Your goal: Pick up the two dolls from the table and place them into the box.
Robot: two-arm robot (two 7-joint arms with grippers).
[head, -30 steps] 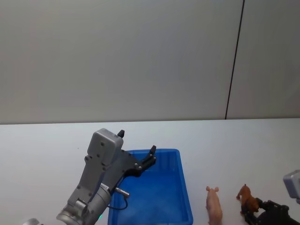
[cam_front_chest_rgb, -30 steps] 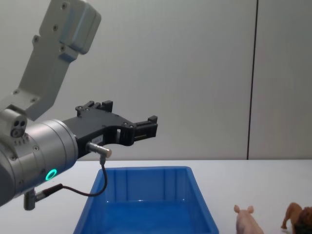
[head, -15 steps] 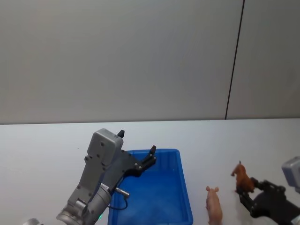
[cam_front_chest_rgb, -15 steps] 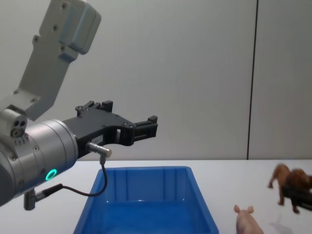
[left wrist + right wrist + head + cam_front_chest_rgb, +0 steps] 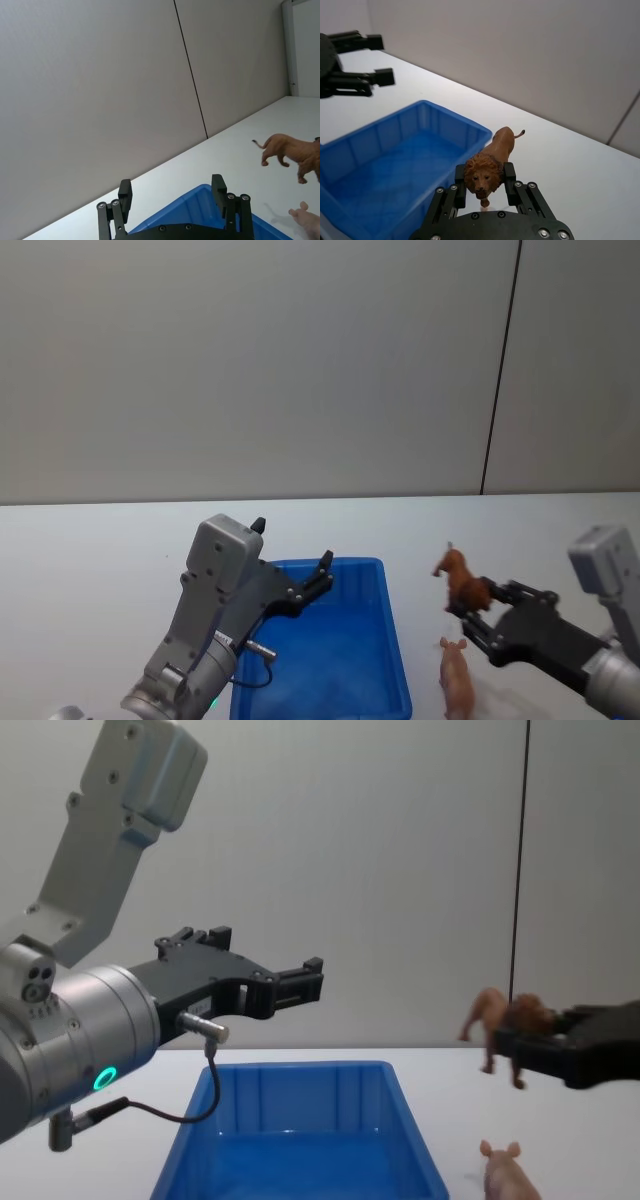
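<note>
We had raised the lion (image 5: 462, 580) off the bench (image 5: 100, 540) toward the box (image 5: 401, 680), right hand (image 5: 472, 608) clenched on it; the pig (image 5: 457, 682) stood beneath; left hand (image 5: 171, 186) hung spread above the box.

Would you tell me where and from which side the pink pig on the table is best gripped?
The pig is probably best gripped across its flanks at mid-body, from above. It stands upright on the table, apart from the box, its narrow body running away from the robot, so jaws would close left-to-right. The right gripper holds the lion.
</note>
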